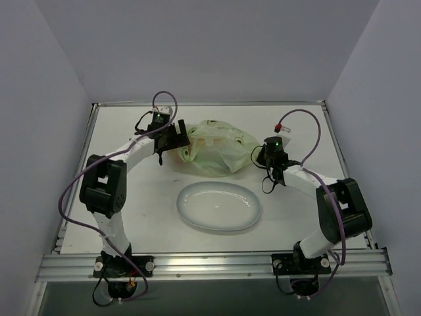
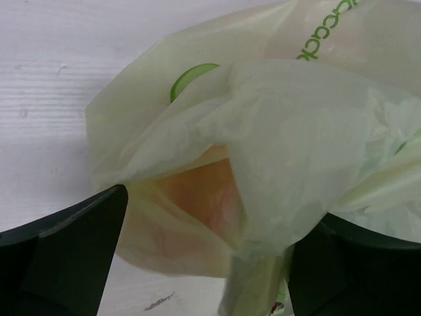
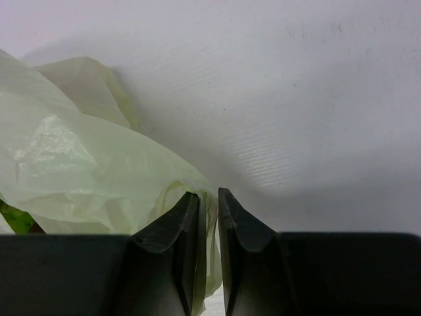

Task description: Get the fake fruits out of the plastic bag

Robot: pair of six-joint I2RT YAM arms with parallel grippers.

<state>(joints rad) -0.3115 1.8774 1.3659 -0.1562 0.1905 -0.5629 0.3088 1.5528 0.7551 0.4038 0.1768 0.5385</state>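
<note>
The plastic bag (image 1: 217, 146) lies crumpled on the white table, behind the plate. My left gripper (image 1: 176, 139) is open at the bag's left end. In the left wrist view its jaws stand wide apart (image 2: 223, 217) with the bag (image 2: 289, 131) bulging between them. An orange-red fruit (image 2: 204, 191) shows dimly through the film; the other fake fruits are hidden inside. My right gripper (image 1: 258, 155) is at the bag's right end. It is shut (image 3: 208, 197) on a thin fold of the bag (image 3: 79, 171). A bit of green (image 3: 14, 218) shows under the film.
A white oval plate (image 1: 218, 206) lies in front of the bag, between the two arms. A cable with a red tip (image 1: 281, 125) runs along my right arm to its gripper. Raised table edges run along the back and both sides.
</note>
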